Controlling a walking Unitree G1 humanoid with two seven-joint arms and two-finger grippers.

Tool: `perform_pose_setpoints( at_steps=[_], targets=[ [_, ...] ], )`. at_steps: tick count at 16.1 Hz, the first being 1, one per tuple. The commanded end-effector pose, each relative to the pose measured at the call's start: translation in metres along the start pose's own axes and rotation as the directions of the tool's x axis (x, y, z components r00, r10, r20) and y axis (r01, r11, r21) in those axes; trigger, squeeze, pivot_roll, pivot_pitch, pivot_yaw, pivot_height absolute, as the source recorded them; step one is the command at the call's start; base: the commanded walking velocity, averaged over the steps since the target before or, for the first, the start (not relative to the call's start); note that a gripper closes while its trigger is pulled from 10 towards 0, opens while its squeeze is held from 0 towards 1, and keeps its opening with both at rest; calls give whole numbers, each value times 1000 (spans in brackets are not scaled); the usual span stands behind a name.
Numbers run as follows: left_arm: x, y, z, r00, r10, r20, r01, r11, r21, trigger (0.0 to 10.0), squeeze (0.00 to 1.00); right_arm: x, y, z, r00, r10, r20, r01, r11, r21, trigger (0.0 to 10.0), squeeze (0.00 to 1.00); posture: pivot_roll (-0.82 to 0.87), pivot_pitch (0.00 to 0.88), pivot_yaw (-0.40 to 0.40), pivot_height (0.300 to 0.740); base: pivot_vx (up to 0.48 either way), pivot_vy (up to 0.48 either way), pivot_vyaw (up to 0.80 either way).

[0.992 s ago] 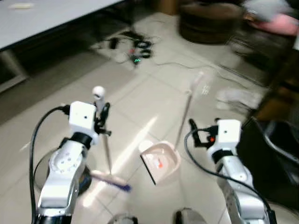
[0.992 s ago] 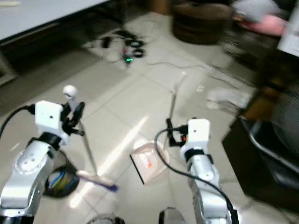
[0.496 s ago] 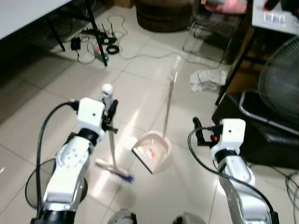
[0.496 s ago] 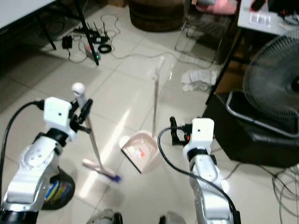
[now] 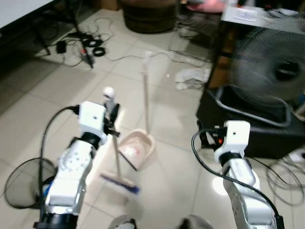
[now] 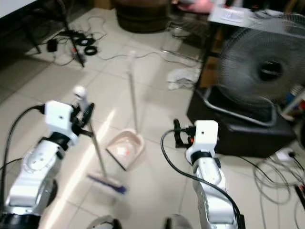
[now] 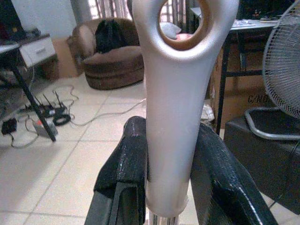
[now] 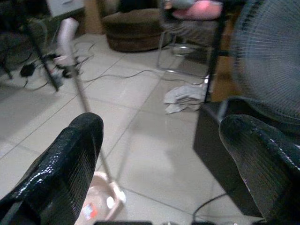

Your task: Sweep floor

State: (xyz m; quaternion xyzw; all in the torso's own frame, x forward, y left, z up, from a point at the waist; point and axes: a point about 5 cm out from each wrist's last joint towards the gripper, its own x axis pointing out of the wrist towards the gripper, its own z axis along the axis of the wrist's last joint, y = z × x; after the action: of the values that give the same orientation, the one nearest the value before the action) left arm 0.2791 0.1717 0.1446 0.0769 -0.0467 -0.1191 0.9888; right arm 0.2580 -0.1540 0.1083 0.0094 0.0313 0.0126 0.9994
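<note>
One silver-handled broom with a blue-bristled head hangs just above the tiled floor, near left, its handle pinched by the left end effector. The right end effector hangs spread and empty. Just beyond stands one pink plastic dustpan (a wide stroke may topple it). Farther right, one black pedestal fan; loose cables could snag.

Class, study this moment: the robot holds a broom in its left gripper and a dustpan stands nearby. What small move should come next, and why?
Probably reach the open right gripper toward the dustpan handle. The left gripper is already shut on the broom, whose head hangs just above the floor beside the pan, while the dustpan stands unheld.
</note>
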Motion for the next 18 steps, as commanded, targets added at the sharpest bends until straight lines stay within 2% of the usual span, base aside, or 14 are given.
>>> perform_pose_setpoints(
  at_steps=[1,11,15,18],
  targets=[
    [6,-3,8,999,-16,40,16,1000,3,10000,0,-3,-9,-3,999,-31,-20,31,999,-13,10000,0,-16,112,60,740,0,476,-800],
    [11,-8,5,998,-45,49,45,999,1,10000,0,-6,-10,-3,999,-36,-16,36,999,-13,10000,0,-27,93,65,740,0,476,-800],
    [12,-13,6,996,-77,54,74,995,64,10000,0,-6,-7,1,1000,-14,8,14,1000,-13,10000,0,-27,96,66,740,0,-110,-516],
    [14,-14,6,997,-49,58,47,999,25,10000,0,-2,-7,7,999,16,36,-14,999,-33,10000,0,-27,106,62,740,0,-480,0]
  ],
)
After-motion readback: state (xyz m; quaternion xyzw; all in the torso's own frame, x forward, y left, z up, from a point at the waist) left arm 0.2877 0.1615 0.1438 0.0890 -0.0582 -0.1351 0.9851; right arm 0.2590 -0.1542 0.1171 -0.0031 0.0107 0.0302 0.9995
